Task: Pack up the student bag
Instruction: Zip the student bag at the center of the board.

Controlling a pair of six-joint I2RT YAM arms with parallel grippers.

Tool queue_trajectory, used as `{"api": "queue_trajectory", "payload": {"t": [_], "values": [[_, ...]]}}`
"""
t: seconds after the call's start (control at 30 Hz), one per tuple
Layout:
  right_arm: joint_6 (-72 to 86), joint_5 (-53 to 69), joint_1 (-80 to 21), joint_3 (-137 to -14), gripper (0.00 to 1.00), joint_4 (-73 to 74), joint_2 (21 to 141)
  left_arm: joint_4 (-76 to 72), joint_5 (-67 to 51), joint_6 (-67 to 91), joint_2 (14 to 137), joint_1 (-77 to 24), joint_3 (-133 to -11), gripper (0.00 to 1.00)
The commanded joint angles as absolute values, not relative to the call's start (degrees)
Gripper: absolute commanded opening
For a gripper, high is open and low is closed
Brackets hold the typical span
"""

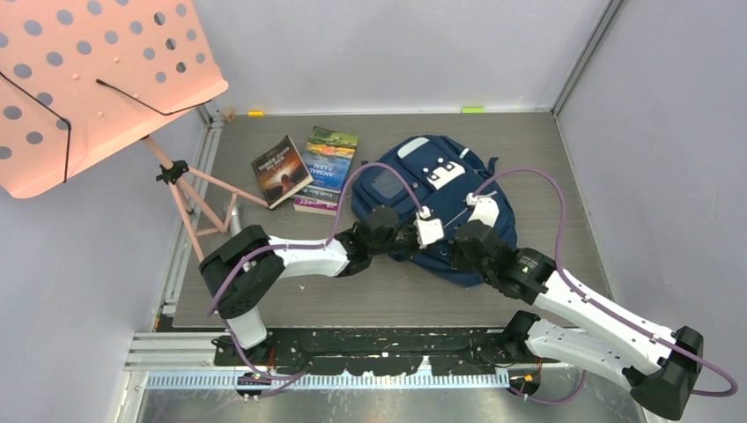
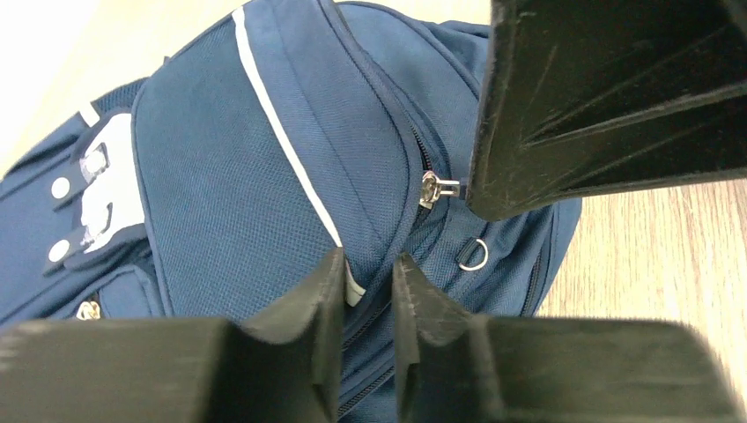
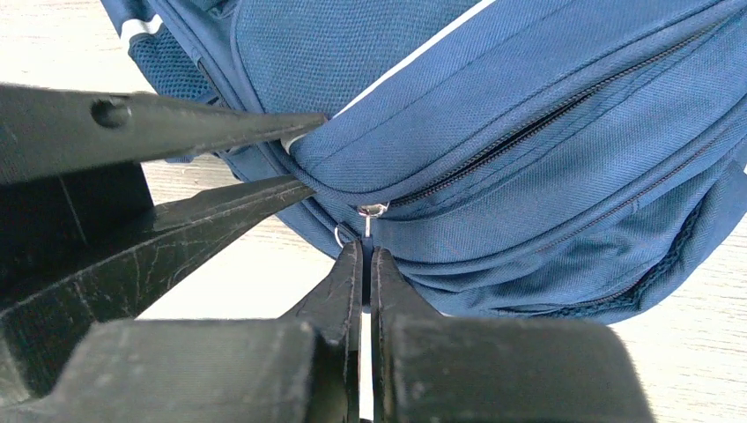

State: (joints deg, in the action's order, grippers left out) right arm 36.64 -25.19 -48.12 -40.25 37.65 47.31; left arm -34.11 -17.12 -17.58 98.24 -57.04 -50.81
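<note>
Right claw (image 3: 366, 256): jaws fully closed, clamped on the zip pull (image 3: 368, 222) at the near edge of the student bag (image 3: 528, 79). Left claw (image 2: 366, 291): jaws narrow, set either side of a fabric fold at the end of the white stripe (image 2: 282, 132), just beside the right claw. The two claws meet at the same near rim of the bag, and the zipper is closed on each side of the pull.

The student bag lies flat on the desk (image 1: 546, 176), centre-right, front pocket up. To its left lie a dark book (image 1: 282, 170) and a short stack of books (image 1: 328, 159). A pink perforated music stand (image 1: 97, 84) occupies the far left.
</note>
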Motion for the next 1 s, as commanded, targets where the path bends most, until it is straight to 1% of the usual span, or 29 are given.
{"api": "queue_trajectory", "payload": {"t": [0.0,0.03,0.07,0.17,0.33,0.57,0.8,0.97], "values": [[38.43,-29.03,-48.06,-42.09,0.00,34.46,46.92,-36.35,-15.65,-18.37,98.43,-57.82,-51.96,0.12],[38.46,-29.85,-47.94,-42.14,0.00,34.81,47.04,-36.16,-15.04,-18.37,98.17,-57.82,-51.46,0.04],[38.55,-31.41,-47.65,-42.16,0.00,35.66,47.20,-35.93,-14.21,-18.33,97.95,-57.76,-50.84,0.00],[38.40,-33.41,-45.40,-42.37,0.00,37.82,48.09,-35.09,-11.26,-17.87,96.93,-57.77,-49.30,0.00],[37.28,-30.86,-36.61,-43.08,0.00,41.44,49.29,-34.26,-8.55,-16.71,94.38,-57.80,-46.15,0.00],[33.64,-31.36,-30.28,-45.43,0.00,42.49,49.23,-31.48,-6.75,-16.74,91.34,-57.76,-43.45,0.00],[27.97,-29.00,-21.28,-45.34,0.00,36.46,53.54,-29.07,-6.35,-15.02,84.09,-57.74,-36.82,0.00],[24.83,-25.40,-12.92,-44.66,0.00,29.56,59.46,-25.27,-4.11,-12.52,77.34,-57.77,-31.86,0.00]]}}
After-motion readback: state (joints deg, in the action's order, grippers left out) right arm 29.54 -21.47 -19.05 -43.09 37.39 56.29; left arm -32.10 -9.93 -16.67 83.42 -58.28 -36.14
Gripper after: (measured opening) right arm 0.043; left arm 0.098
